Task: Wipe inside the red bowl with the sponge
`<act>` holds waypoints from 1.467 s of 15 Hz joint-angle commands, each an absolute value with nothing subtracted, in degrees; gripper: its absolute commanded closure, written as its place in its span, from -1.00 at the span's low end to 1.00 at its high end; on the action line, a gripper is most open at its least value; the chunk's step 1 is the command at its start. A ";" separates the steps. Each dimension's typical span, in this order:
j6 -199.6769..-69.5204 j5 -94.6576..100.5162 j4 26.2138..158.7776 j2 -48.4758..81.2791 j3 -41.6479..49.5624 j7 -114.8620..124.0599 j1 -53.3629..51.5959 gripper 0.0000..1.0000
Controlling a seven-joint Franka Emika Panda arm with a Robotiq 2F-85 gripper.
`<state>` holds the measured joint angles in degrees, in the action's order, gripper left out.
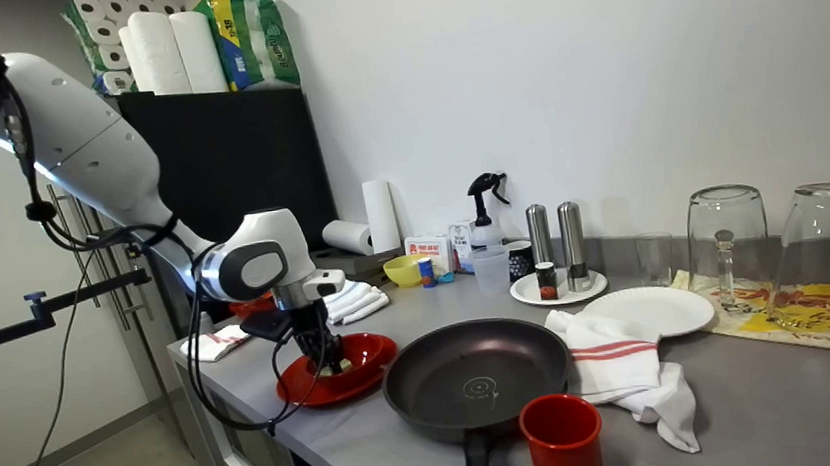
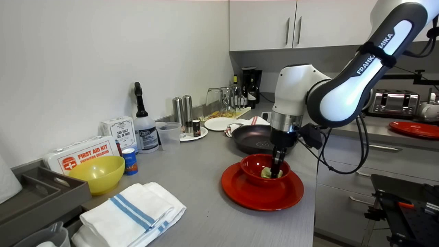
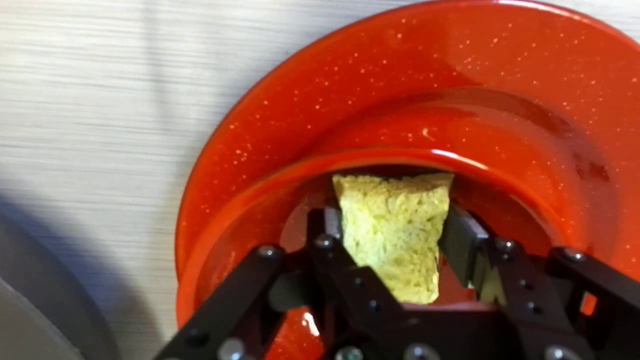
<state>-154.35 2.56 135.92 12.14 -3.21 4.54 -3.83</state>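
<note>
The red bowl (image 2: pixel 252 168) rests on a wider red plate (image 2: pixel 240 195) near the counter's edge. In the wrist view, the bowl's inner wall (image 3: pixel 240 235) surrounds the sponge (image 3: pixel 395 240), a yellow-green porous block. My gripper (image 3: pixel 395 230) reaches down into the bowl, with the sponge squeezed between its two fingers. In an exterior view, the pale sponge (image 2: pixel 266 172) shows low inside the bowl beside the black fingers (image 2: pixel 275 168). How firmly it presses on the bowl cannot be seen. The bowl (image 1: pixel 366 357) also appears beneath the arm, partly covered by the gripper (image 1: pixel 330 364).
A black frying pan (image 1: pixel 473 378) stands close beside the red plate, with a small red cup (image 1: pixel 562 438) and a white cloth (image 1: pixel 614 358) past it. Folded white towels (image 2: pixel 130 212) and a yellow bowl (image 2: pixel 99 173) lie elsewhere on the counter. Cables hang from the arm.
</note>
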 commanded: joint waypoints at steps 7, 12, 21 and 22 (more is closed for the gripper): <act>-155.71 -3.03 135.11 12.88 -7.01 3.99 -5.25 0.50; -156.19 -3.84 133.85 13.39 -7.33 4.01 -5.33 0.50; -158.34 -2.47 129.13 15.76 -5.68 4.69 -5.20 0.50; -158.49 -2.45 128.89 16.00 -5.54 4.70 -5.20 0.50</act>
<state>-157.55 -2.21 130.62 14.39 -6.13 4.54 -4.93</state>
